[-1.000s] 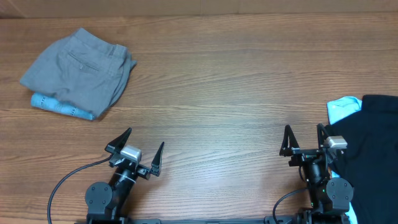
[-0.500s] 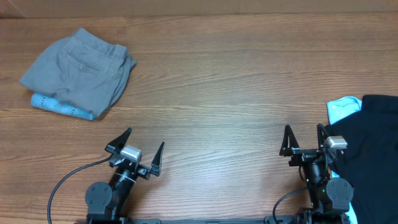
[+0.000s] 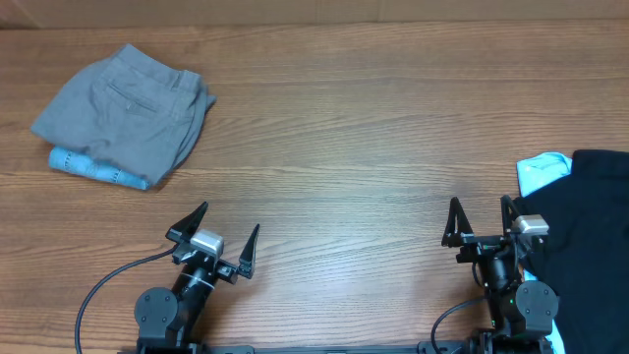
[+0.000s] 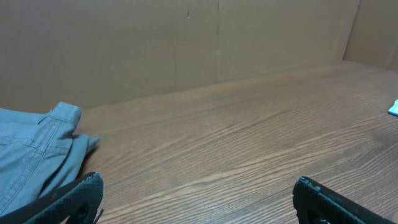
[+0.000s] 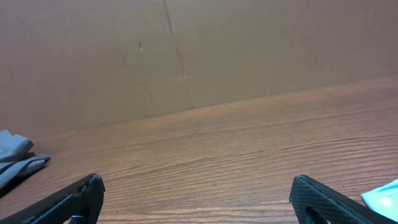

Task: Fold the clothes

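Observation:
Folded grey shorts point(image 3: 128, 106) lie at the far left of the table on top of a folded light-blue garment point(image 3: 93, 167); the shorts' edge also shows in the left wrist view point(image 4: 34, 152) and, small, in the right wrist view point(image 5: 15, 158). A black garment point(image 3: 585, 236) and a light-blue one point(image 3: 543, 171) lie at the right edge. My left gripper point(image 3: 228, 224) stands open near the front edge, nothing between its fingers point(image 4: 68, 199). My right gripper point(image 3: 479, 214) is open too, just left of the black garment.
A brown cardboard wall point(image 4: 186, 43) closes off the far side of the wooden table point(image 3: 364, 147). A black cable point(image 3: 98, 285) curls by the left arm's base.

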Robot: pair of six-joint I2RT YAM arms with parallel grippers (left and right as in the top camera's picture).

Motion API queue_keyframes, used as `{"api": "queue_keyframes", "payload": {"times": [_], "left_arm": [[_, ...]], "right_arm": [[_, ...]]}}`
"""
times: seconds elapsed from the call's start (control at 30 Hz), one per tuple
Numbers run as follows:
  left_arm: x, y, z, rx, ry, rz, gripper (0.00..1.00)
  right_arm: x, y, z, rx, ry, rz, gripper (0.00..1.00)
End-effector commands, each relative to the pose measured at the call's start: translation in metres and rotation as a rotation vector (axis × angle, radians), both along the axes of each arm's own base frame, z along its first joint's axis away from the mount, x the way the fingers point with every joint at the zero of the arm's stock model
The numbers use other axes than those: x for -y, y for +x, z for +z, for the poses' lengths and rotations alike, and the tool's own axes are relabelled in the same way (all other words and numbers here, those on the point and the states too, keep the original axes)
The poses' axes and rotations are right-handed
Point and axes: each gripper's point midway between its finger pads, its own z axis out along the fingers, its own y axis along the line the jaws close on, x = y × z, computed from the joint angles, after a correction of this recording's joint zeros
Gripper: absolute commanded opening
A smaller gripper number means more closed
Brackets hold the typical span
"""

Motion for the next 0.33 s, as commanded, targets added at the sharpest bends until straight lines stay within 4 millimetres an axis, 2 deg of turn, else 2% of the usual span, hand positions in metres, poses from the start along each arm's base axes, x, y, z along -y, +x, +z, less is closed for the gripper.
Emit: {"api": "queue_keyframes", "payload": {"times": [0.0,0.3], "left_arm": [[-0.0016,0.0005,0.0005,0.005,-0.006,0.011,1.00],[-0.0016,0.0005,0.0005,0.005,-0.006,0.011,1.00]], "right_arm": [[0.0007,-0.0001,-0.0009,0.008,-0.004,-0.001,1.00],[0.0007,-0.0001,-0.0009,0.008,-0.004,-0.001,1.00]]}}
